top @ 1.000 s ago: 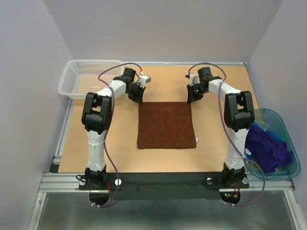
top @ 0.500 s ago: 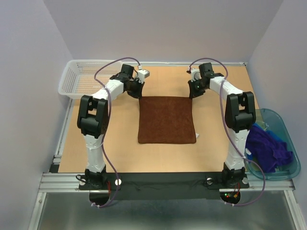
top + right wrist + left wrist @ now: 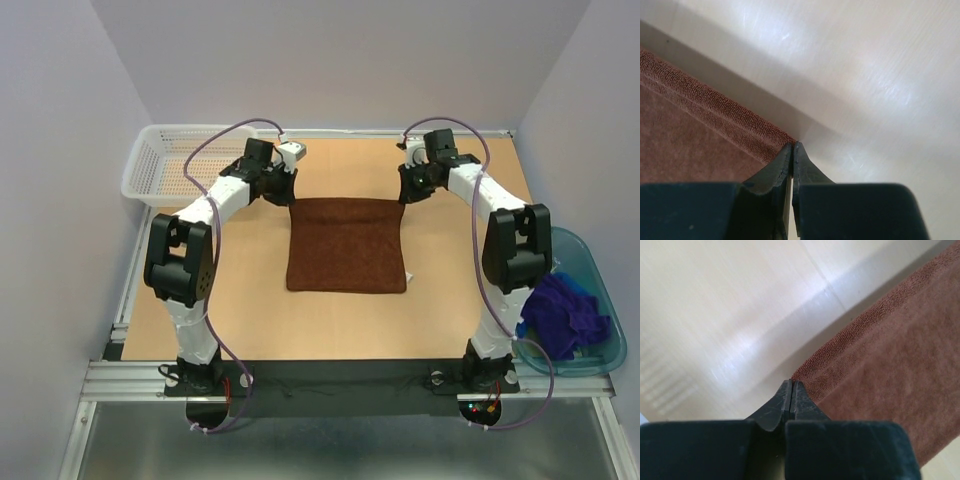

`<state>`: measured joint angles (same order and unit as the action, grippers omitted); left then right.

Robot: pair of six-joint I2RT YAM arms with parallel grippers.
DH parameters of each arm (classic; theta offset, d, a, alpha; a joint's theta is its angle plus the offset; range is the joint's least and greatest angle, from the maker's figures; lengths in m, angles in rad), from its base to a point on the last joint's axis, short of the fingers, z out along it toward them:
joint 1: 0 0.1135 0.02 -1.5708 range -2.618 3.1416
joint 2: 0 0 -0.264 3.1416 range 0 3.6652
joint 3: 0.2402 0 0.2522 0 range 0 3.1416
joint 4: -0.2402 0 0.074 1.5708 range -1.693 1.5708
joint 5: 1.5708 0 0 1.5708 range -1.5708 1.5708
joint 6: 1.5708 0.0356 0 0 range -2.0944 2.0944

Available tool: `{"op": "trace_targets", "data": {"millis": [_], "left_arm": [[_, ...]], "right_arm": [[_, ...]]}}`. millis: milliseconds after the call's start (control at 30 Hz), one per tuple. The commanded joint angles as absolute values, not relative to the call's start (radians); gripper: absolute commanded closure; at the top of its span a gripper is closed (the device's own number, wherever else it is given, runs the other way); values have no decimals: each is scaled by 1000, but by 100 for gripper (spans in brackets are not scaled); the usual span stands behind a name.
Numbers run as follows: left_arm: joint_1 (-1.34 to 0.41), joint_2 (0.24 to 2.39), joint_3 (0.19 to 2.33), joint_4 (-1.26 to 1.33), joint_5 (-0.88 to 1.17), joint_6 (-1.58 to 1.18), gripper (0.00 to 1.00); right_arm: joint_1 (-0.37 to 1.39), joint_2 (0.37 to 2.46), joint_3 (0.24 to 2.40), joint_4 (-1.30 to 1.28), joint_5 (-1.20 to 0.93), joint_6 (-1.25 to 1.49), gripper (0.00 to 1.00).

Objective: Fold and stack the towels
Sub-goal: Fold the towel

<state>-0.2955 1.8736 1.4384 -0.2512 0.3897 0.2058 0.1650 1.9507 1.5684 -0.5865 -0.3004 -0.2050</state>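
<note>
- Here, nearest the arms' bases, a clear teal tub at the table's right edge holds the dark purple towel, with a bit of the blue towel showing behind it.
- The rust-brown towel lies mid-table.
- The left gripper, jaws pressed together, pinches its far left corner; the right gripper, likewise closed, pinches the far right corner.
- At the far left corner sits a white mesh basket; pale lavender walls enclose the scene.

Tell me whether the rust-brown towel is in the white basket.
No, the rust-brown towel lies on the table, apart from the white basket at the far left.
</note>
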Motion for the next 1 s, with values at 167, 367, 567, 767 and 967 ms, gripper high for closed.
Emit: {"op": "trace_targets", "data": {"millis": [167, 367, 567, 767, 967], "left_arm": [[-307, 1703, 1273, -258, 324, 57, 100], [-325, 1615, 1146, -267, 328, -33, 100], [-345, 1559, 1040, -276, 357, -132, 100], [-362, 1500, 971, -279, 338, -190, 100], [-365, 1460, 928, -293, 328, -201, 100]], "right_arm": [[160, 1819, 1402, -578, -328, -39, 99], [160, 1732, 1270, -587, -356, 69, 99], [160, 1669, 1187, -594, -354, 109, 99], [160, 1614, 1140, -601, -362, 130, 100], [160, 1565, 1100, -607, -383, 161, 100]]}}
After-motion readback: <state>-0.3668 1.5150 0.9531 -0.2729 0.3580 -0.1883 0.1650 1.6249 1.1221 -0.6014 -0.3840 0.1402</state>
